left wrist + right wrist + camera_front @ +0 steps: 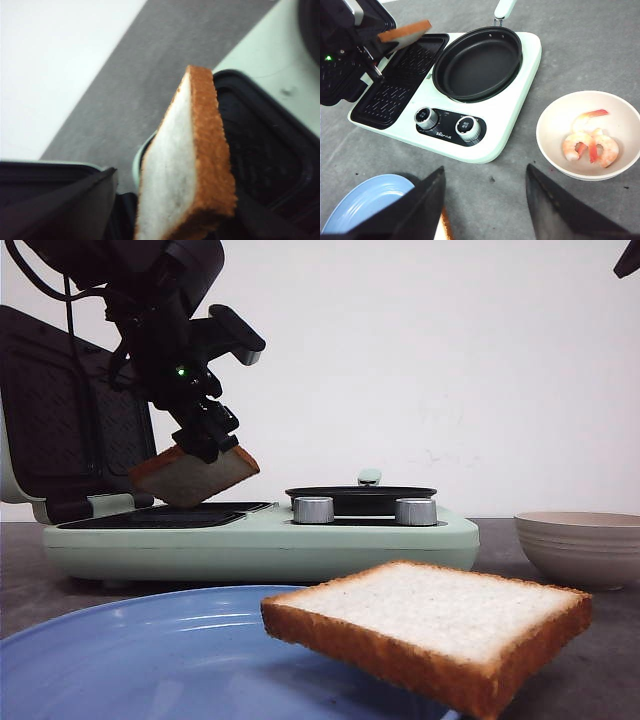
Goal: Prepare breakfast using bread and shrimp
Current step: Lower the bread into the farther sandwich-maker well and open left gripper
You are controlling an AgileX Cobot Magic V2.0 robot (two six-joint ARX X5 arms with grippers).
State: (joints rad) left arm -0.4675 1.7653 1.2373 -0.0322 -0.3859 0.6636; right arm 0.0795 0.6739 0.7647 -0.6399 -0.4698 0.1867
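A: Where's the bread?
B: One slice [193, 476] is pinched by the left end effector [207, 443] above the grill plate [165, 516], far left; another slice [435, 625] overhangs the near blue plate [150, 660].
A: The right end effector [485, 200]?
B: Spread, holding nothing.

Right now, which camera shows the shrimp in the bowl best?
The right wrist view: it looks down into the bowl, showing the pink shrimp lying inside. The front view shows only the bowl's side, hiding its contents. The left wrist view shows neither, just the held bread slice.
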